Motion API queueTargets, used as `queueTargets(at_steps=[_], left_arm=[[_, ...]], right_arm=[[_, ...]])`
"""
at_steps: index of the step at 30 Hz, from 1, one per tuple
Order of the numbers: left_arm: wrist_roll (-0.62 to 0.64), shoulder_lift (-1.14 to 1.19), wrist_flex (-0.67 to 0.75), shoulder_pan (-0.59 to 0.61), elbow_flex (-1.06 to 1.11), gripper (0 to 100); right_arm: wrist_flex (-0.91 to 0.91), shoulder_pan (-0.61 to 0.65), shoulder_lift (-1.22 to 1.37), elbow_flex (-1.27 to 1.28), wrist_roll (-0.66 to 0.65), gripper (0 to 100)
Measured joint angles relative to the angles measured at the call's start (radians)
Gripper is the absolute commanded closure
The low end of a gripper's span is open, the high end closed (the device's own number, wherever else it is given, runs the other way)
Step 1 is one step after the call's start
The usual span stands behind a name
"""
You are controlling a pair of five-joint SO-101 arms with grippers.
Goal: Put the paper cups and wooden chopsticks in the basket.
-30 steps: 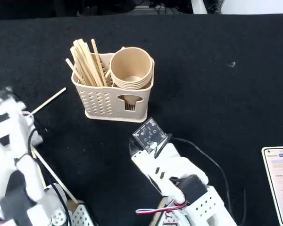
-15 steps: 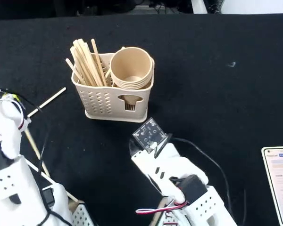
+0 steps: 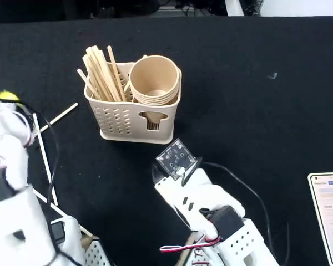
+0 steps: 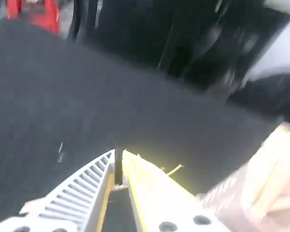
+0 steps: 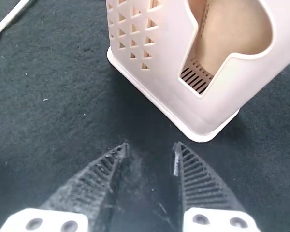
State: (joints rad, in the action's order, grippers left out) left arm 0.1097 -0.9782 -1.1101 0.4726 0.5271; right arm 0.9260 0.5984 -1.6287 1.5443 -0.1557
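Basket point(image 3: 127, 119) mid tabletop point(image 3: 255, 111); paper cups point(image 3: 154, 77) stacked inside, chopstick bundle point(image 3: 100, 69) beside them. Loose chopstick point(image 3: 60, 116) lies left of basket; second chopstick point(image 3: 44, 160) slants beside left arm. Left pincer point(image 4: 118, 157) jaws nearly together, grip on stick unclear. Right pincer point(image 5: 147, 150) jaws apart, just before basket. Risks: thin stick slips or swings into rim; right pincer nudges basket.

upright pale basket point(image 3: 134, 123), stacked paper cups point(image 3: 154, 82) beside a chopstick bundle point(image 3: 102, 75) inside, three loose chopsticks point(image 3: 58, 117) left of it

Open table point(image 3: 266, 122) stretches beside the basket point(image 3: 130, 124), whose near side the right arm point(image 3: 205, 202) crowds
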Motion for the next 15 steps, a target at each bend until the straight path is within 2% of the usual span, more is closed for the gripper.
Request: queueTargets(at_steps=[3,8,11,15], left_arm=[[-0.114,0.121,-0.068,0.041,0.133,79],[-0.221,0.311,-0.219,0.109,0.221,79],[-0.222,0.379,-0.295,0.106,0.233,79],[-0.114,0.430,-0.328,0.107,0.302,79]], right_arm=[[0.000,0.000,0.000,0.000,0.000,85.0],[0.000,0.000,0.000,0.000,-0.002,85.0],[0.000,0.002,0.000,0.006,-0.002,85.0],[0.000,0.002,0.000,0.008,-0.002,85.0]])
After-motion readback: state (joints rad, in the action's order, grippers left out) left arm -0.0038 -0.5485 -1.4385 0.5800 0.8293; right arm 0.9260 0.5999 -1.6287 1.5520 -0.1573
